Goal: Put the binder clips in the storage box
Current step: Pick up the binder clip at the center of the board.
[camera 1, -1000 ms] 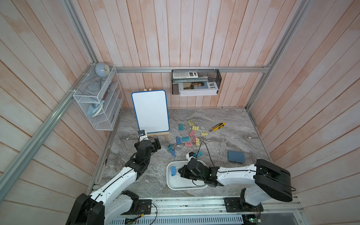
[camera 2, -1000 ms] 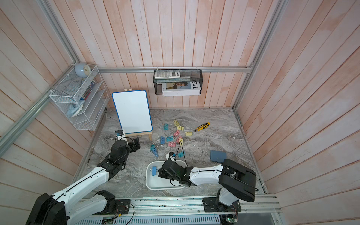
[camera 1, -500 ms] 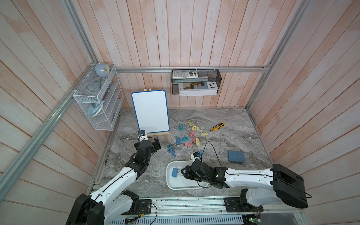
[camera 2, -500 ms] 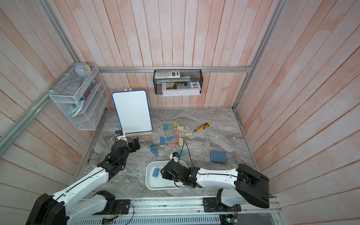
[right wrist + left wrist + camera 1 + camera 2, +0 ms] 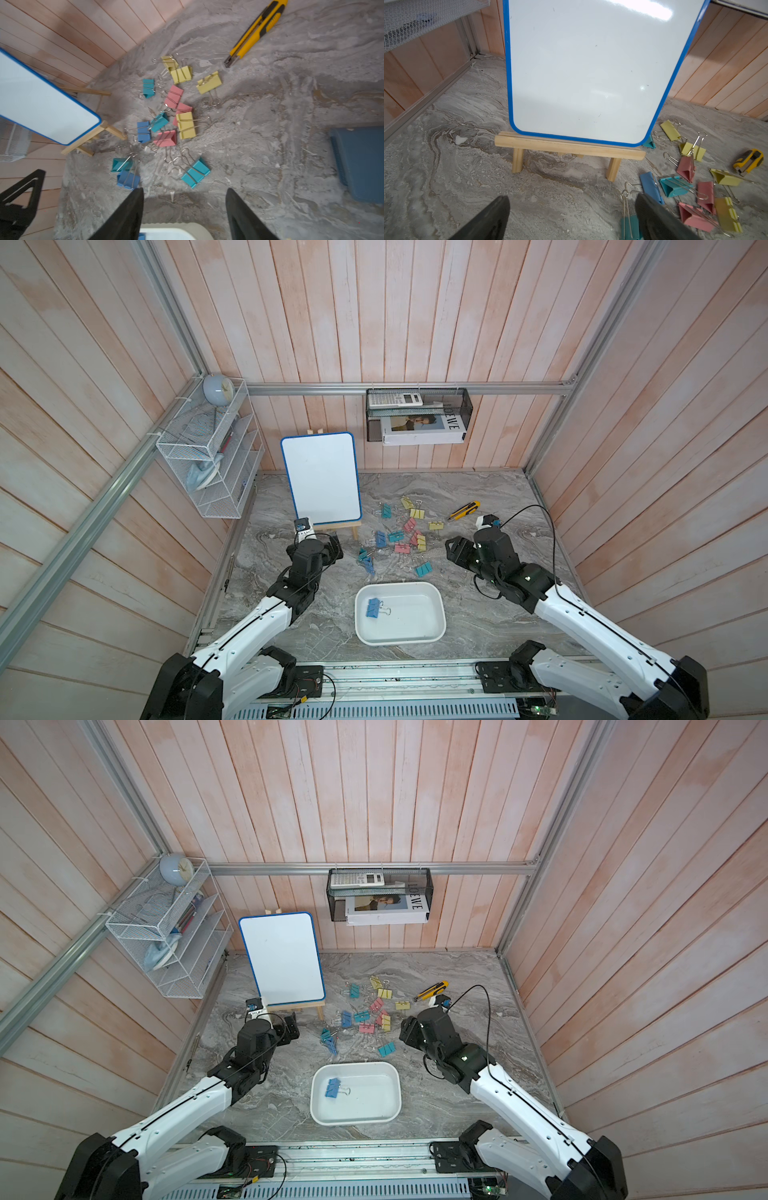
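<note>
Several pastel binder clips (image 5: pixel 402 548) lie scattered on the marble tabletop, seen in both top views and in the right wrist view (image 5: pixel 185 124). One blue clip (image 5: pixel 373 608) lies inside the white storage box (image 5: pixel 434 593) near the front edge; the same clip (image 5: pixel 332 1088) shows in both top views. My right gripper (image 5: pixel 454 551) hovers open to the right of the heap, empty, with the box rim (image 5: pixel 193 230) showing between its fingers (image 5: pixel 128 212). My left gripper (image 5: pixel 336 548) stands open and empty left of the heap, a teal clip (image 5: pixel 630 226) beside one finger (image 5: pixel 654 218).
A blue-framed whiteboard (image 5: pixel 320 479) on a wooden easel stands behind the left gripper. A yellow-and-black utility knife (image 5: pixel 464 510) lies right of the clips. A blue pad (image 5: pixel 361 162) lies near the right arm. A wire rack (image 5: pixel 212 464) and a mesh basket (image 5: pixel 417 414) hang on the walls.
My right gripper has opened and drawn back from over the box to the right of the heap. The blue clip stays in the box. The left arm has not moved.
</note>
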Available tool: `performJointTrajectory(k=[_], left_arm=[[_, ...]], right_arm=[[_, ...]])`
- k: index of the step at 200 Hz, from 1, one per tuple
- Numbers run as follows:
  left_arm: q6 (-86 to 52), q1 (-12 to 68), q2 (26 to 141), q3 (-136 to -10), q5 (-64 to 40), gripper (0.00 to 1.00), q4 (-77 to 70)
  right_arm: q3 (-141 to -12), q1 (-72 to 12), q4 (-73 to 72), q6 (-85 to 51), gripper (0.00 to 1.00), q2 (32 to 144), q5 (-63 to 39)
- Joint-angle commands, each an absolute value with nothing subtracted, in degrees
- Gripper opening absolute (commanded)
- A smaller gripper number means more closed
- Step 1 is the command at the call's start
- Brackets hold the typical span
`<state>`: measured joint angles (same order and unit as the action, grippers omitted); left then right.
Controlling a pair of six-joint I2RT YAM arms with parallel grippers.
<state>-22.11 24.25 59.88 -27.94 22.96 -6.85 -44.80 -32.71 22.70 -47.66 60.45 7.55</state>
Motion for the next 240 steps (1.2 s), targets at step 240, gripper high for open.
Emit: performJointTrajectory(k=[240], left_arm=[[-21.30, 23.73, 59.15, -27.08, 23.29, 1.00, -7.21]], right_arm=[[-86.79, -45.35, 55.45, -46.85, 0.24, 113.99, 19.31]])
